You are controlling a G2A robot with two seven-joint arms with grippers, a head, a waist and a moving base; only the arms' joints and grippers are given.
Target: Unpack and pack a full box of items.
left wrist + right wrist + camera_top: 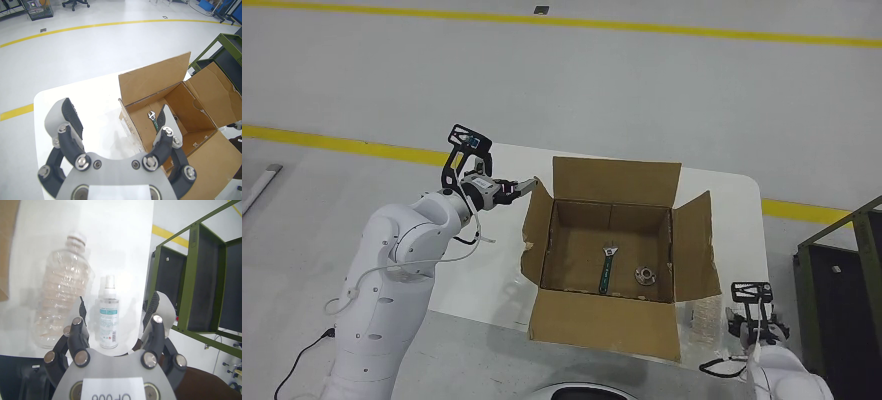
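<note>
Down at the near edge the right claw (119,303) hangs with its fingers spread and nothing in them. A spray bottle (108,321) sits just ahead of it, and a clear bottle (60,291) is beside that on the bench (117,237). Past them is the box (607,318) with its flaps open, and a wrench (608,268) and a round metal fitting (645,274) lie on its floor. So the unpacking looks about half done to me.

The left claw (115,106) is beyond the box's side flap, wide open and empty. To do this well it should come over the wall from above, set its fingers across the wrench handle and keep clear of that flap.

The right wrist view gives the bottles plainly, while from above they're a faint glint. In the left wrist view a finger half covers the fitting.
</note>
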